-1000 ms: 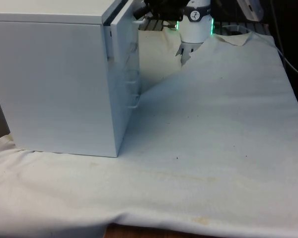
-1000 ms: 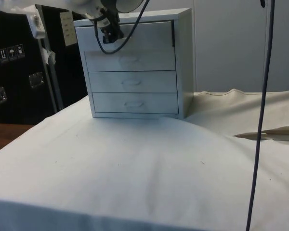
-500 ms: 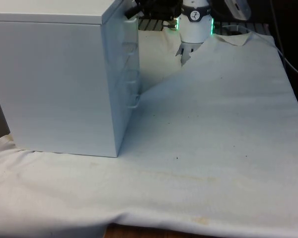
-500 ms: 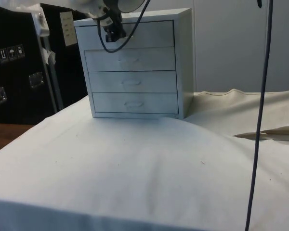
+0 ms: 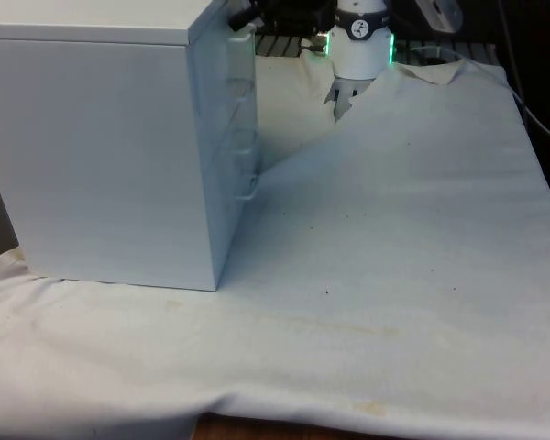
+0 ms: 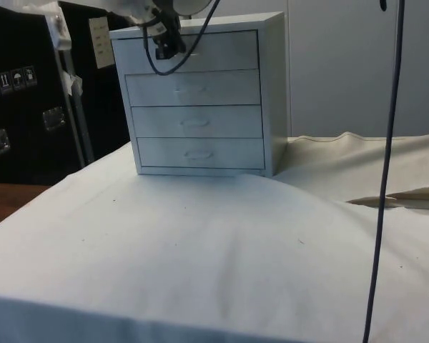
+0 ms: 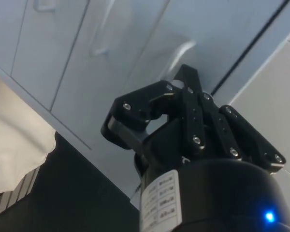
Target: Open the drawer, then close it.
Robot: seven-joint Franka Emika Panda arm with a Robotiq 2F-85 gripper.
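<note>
White four-drawer metal chest (image 6: 200, 100): on white cloth-covered table (image 5: 394, 257), at the front view's left. Top drawer (image 6: 207, 50): flush with the drawers below. Black two-finger gripper (image 6: 166, 48): at top drawer's front, by its handle (image 7: 181, 50); fingers closed
</note>
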